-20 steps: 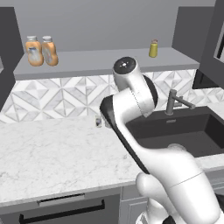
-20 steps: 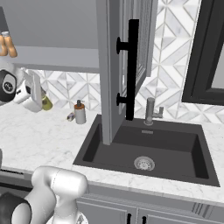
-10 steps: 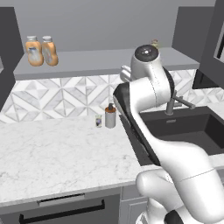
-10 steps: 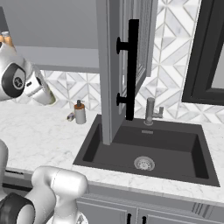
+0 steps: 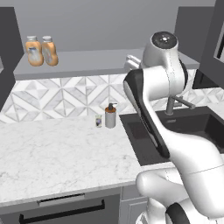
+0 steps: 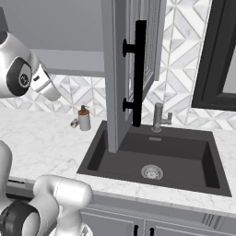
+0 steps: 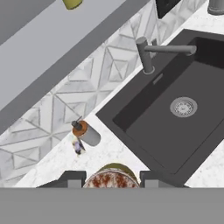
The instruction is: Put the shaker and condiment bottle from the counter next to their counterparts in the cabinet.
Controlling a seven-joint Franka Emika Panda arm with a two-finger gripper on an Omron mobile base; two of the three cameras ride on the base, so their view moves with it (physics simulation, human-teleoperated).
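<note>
In the hand view my gripper [image 7: 114, 177] is shut on the shaker [image 7: 114, 174]; its brownish cap and olive rim show between the fingertips. The gripper looks down from high over the counter [image 5: 57, 153] and the sink. A second yellow-green shaker [image 7: 72, 3] stands on the cabinet shelf [image 7: 39, 52] at the top of that view. In the left base view the arm rises in front of the shelf's right part [image 5: 87, 61]. At the shelf's left end an orange condiment bottle [image 5: 50, 50] stands right beside its matching bottle [image 5: 34, 51].
A grey pump dispenser [image 5: 110, 117] and a tiny labelled jar [image 5: 98, 121] stand by the backsplash left of the dark sink [image 5: 183, 129]. A grey faucet [image 6: 159, 117] rises behind the sink. The open cabinet door [image 6: 120, 69] with its black handle hangs over the sink's left edge.
The arm has swung up and to the right, from low over the counter to the level of the shelf. It now hides the shaker on the shelf's right part in the left base view.
</note>
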